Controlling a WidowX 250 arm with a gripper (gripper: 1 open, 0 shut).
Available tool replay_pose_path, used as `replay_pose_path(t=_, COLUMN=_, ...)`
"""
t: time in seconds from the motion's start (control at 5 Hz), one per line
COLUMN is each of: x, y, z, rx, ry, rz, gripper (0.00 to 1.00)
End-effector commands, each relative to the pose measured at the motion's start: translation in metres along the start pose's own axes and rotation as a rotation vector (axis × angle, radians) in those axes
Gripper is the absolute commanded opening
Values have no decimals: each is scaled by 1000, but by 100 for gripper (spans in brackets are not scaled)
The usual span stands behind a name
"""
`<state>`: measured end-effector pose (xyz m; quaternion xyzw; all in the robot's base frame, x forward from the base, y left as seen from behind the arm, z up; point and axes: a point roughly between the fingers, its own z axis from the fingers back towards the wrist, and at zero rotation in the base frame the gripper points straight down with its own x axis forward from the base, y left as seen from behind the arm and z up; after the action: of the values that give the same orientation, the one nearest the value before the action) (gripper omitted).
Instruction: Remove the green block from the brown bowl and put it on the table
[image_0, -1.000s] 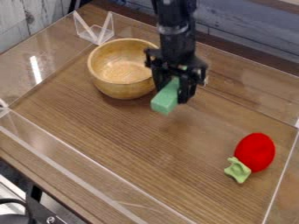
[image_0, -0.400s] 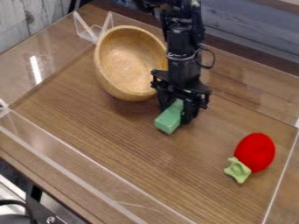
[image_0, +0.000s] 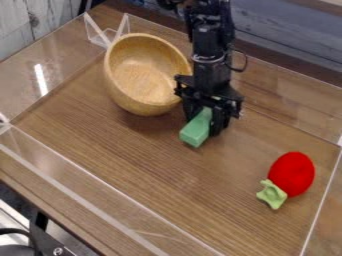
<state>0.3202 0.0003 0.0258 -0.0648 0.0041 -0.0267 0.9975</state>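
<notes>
Claw (image_0: 209, 116) has dropped lower and stays clamped on the green block (image_0: 199, 130), whose bottom end is still just above the table (image_0: 120, 170), at four o'clock from the brown bowl (image_0: 143, 72). No release yet.

Your black gripper (image_0: 205, 111) has carried the small mid-green rectangular block (image_0: 198, 130) lower and nearer, to just above the tabletop; the round light-brown wooden bowl (image_0: 144, 73) now sits tilted (previously level).

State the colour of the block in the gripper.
Plain mid-green: the green block, clearest in the camera view, held by the gripper.
</notes>
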Motion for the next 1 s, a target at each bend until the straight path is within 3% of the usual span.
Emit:
replay_pose_path(t=0.0, x=11, y=2, z=11, rx=2, ry=-48, rz=8, gripper=0)
replay_pose_path(t=0.8, x=17, y=7, z=5, rx=1, ry=-46, rz=34, gripper=0)
